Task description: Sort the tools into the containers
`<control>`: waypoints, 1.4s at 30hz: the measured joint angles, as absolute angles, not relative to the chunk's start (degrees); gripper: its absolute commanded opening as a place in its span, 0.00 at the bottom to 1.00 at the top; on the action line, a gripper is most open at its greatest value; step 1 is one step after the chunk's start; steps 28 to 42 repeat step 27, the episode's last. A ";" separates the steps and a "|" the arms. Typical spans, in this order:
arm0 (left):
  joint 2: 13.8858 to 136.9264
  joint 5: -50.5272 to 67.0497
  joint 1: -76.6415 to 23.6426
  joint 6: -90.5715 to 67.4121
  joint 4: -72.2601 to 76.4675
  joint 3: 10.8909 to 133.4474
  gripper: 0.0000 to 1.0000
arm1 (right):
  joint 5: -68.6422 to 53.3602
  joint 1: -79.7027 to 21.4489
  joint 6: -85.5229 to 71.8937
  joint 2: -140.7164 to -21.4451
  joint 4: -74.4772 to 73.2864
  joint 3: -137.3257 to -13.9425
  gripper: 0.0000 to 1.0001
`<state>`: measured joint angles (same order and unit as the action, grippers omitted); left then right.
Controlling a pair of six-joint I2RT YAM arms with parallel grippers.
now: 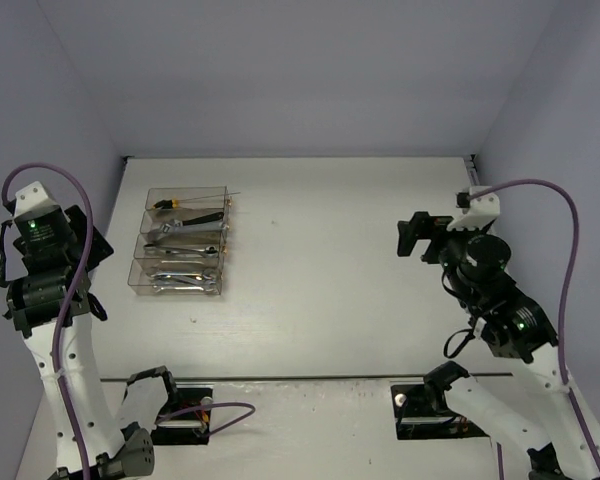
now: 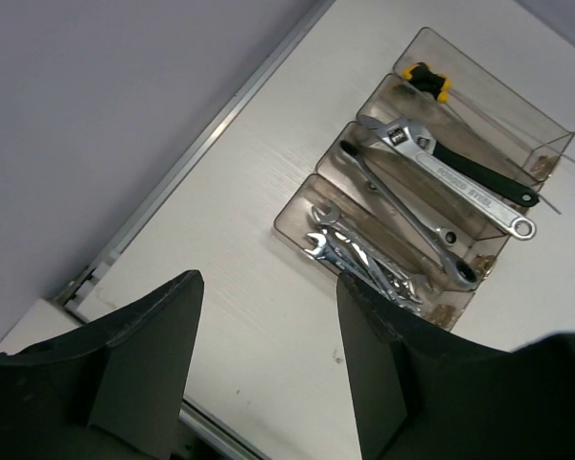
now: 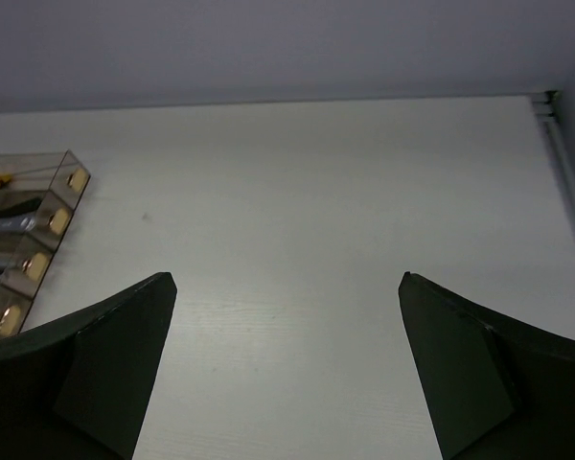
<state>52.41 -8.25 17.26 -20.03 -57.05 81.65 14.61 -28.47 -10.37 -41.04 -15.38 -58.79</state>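
Note:
Four clear containers (image 1: 185,191) stand joined in a row at the table's left. The tools lie inside them: a yellow-black handle (image 2: 426,79) in the far bin, then a silver adjustable wrench (image 2: 465,188) beside a black-handled one (image 2: 486,175), a long ratchet wrench (image 2: 412,213), and several small wrenches (image 2: 364,261) in the near bin. My left gripper (image 2: 268,292) hangs open and empty to the left of the bins, apart from them (image 1: 98,248). My right gripper (image 3: 286,283) is wide open and empty over bare table at the right (image 1: 412,236). The containers (image 3: 29,174) show at that view's left edge.
A raised rail (image 2: 220,129) runs along the table's left edge, close to the bins. Grey walls close in the back and both sides. The arm bases (image 1: 180,415) and their cables sit at the near edge.

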 measured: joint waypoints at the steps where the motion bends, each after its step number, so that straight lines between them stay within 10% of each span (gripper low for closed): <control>1: 52.03 -8.75 17.26 -19.94 -57.72 81.69 0.55 | 16.66 -28.47 -9.59 -39.71 -15.69 -58.96 1.00; 42: 48.69 -12.53 16.23 -20.72 -61.23 90.47 0.55 | 30.65 -28.47 -1.59 -36.32 -17.47 -60.27 1.00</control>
